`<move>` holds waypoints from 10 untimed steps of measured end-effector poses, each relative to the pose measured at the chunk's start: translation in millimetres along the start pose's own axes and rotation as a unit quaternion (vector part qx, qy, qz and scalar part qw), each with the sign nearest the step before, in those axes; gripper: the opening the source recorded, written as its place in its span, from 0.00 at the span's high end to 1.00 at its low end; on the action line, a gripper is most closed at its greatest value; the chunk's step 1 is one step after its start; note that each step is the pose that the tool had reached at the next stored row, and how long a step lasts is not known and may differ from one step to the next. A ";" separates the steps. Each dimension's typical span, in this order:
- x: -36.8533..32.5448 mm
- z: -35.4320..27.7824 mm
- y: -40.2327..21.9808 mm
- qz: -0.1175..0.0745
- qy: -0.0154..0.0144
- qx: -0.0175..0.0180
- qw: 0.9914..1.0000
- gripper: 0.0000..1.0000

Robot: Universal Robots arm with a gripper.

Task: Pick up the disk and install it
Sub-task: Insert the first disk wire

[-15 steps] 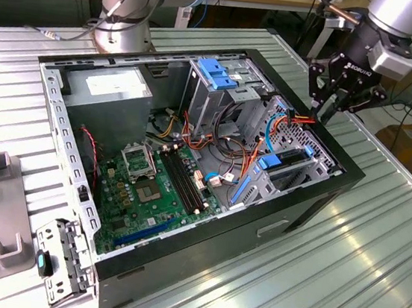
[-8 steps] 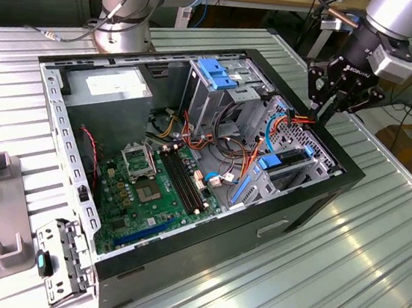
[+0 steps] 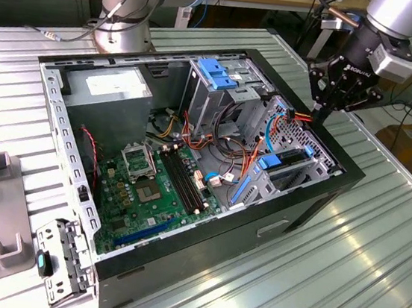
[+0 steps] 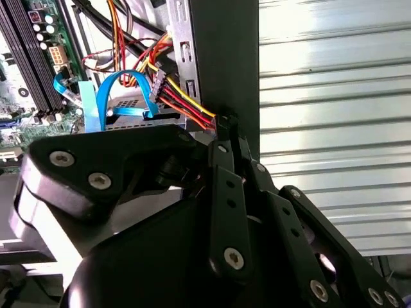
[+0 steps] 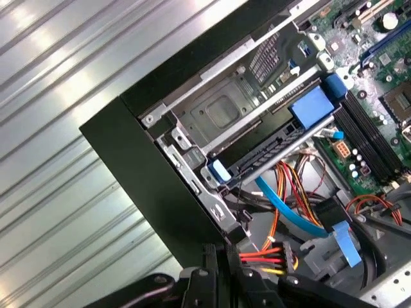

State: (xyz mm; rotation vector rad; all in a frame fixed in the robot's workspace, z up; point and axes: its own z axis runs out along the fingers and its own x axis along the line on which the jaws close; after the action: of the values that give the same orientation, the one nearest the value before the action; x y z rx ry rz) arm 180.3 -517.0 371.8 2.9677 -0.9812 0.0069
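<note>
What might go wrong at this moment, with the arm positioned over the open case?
The gripper hangs right at the case wall holding the red, yellow and black power cable bundle; its fingertips could pull or drop those wires. The disk sits in the bay among blue cables, which could catch on it.

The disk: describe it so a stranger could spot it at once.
Find the open computer case on the ribbed table. In the low drive bay on the exterior view's right lies the disk, a flat slab. Unlike the thin blue cables nearby, it carries a broad bright blue tab.
</note>
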 end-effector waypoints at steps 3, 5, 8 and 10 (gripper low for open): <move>0.2 -6.9 0.0 0.011 -0.001 0.000 1.000 0.83; 0.2 -7.0 0.0 0.032 -0.001 -0.001 0.999 0.83; 0.1 -7.0 0.0 0.058 -0.001 -0.001 0.998 0.83; 0.1 -6.7 0.0 0.071 -0.001 -0.001 0.998 0.83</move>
State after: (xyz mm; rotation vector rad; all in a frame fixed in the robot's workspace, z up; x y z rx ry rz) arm 180.4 -517.0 378.5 2.8903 -1.1880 0.0033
